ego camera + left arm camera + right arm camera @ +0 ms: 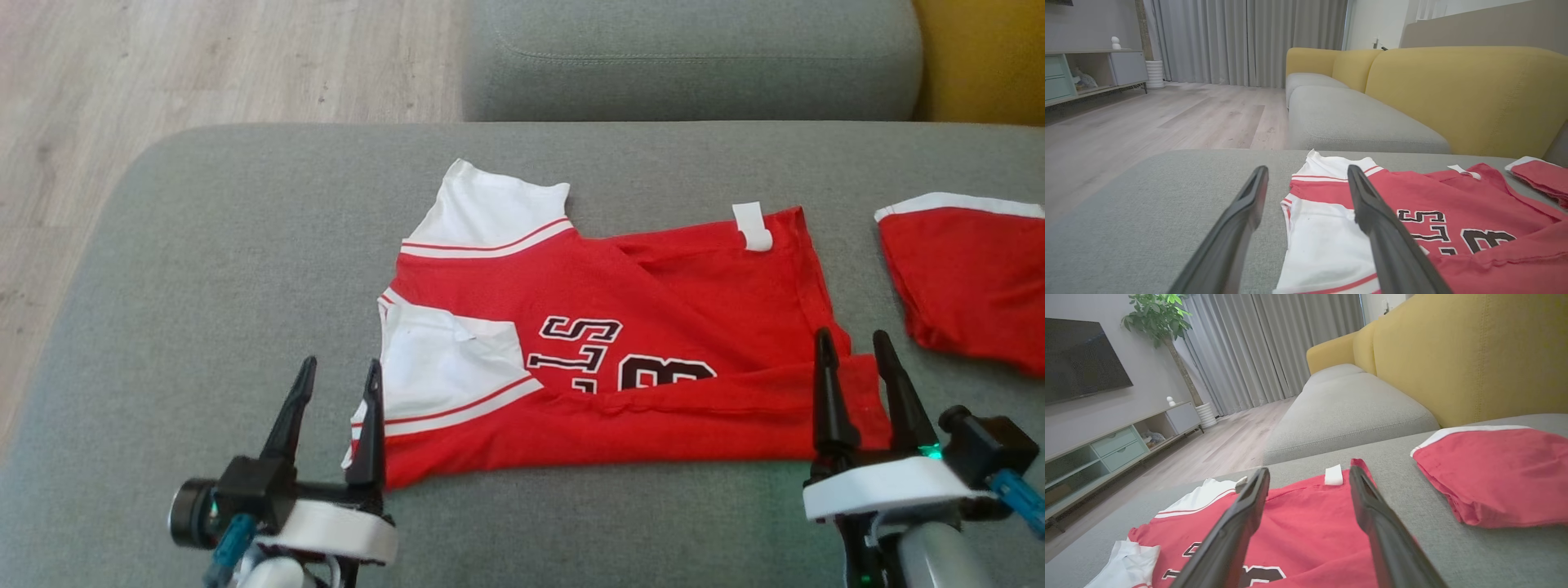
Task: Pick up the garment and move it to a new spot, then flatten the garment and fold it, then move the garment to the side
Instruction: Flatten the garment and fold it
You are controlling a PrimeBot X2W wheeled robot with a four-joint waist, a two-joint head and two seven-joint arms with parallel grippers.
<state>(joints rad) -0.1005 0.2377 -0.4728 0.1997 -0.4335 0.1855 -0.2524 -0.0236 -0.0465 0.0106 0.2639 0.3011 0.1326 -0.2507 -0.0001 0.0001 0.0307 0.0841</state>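
A living room with a pale wood floor point(204, 65) and grey curtains point(1241, 41) lies around a long sofa point(1453, 94) with a yellow back, and its broad grey seat cushion point(204, 245) is the work surface. Against the far wall a low cabinet point(1118, 445) has teal drawers, all closed, and an open compartment holding small items too blurred to name. Beside it a white ribbed pot point(1206, 413) holds a leafy plant point(1159, 314). The red jersey point(653, 286) lies mid-cushion. It is partly folded, with its near edge turned up across the black lettering and its white sleeves towards the robot's left. It looks light, limp and thin, so it should drape and slide rather than hold shape. A pinch at the two near corners, through both layers of the fold, seems the surest hold. A second red garment point(963, 278) sits well apart to the right. The left gripper point(341, 363) hangs at the near left corner with one finger over the white sleeve. The right gripper point(851, 333) hangs over the near right corner. Both have their fingers spread and hold nothing. A small white tag point(753, 226) sticks out at the jersey's far edge.
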